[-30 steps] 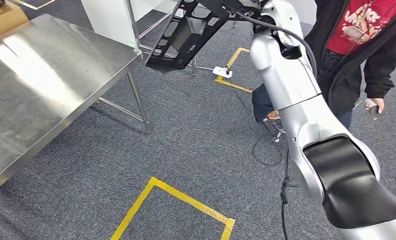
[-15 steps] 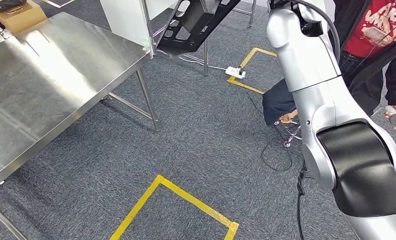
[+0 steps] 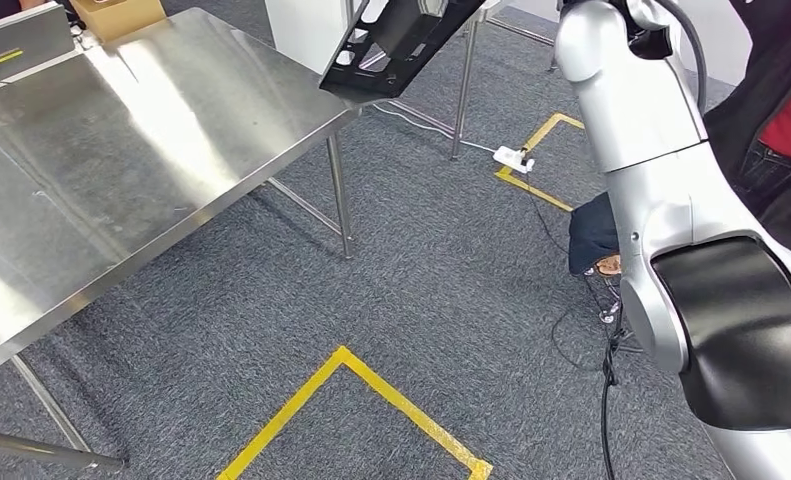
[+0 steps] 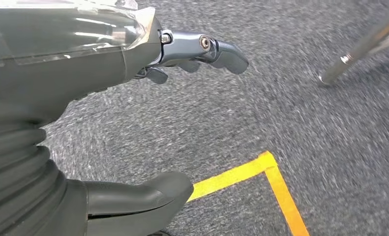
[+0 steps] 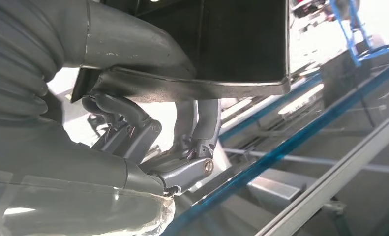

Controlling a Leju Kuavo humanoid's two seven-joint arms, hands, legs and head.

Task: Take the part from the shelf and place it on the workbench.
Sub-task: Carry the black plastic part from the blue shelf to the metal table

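1. The flat black metal part with cut-out openings (image 3: 403, 40) is hanging tilted in the air at the top of the head view, its lower edge sitting above the far corner of the bare stainless-steel table (image 3: 141, 150) and not touching it.
2. The part is showing a dark, matte surface with rounded slots along one side and a raised rim around its edge; in the right wrist view its underside (image 5: 231, 44) is appearing as a black panel with a thin folded lip.
3. The right hand (image 5: 148, 113) is grasping the part, its thick grey thumb lying over the lip and its darker fingers (image 5: 202, 123) curling up under the same edge.
4. The silver right arm (image 3: 661, 190) is reaching up and forward towards the part along the right side of the head view.
5. The left hand (image 4: 133, 98) is hanging over grey carpet (image 4: 281, 98), released and holding nothing, its fingers (image 4: 217, 49) lying apart from the thumb.
6. Yellow tape lines (image 3: 371, 390) are running across the carpet below the table.
7. A person in a dark jacket over a red shirt (image 3: 786, 90) is standing just behind the right arm.
8. A brown cardboard box (image 3: 121, 14) is sitting at the far edge of the table.
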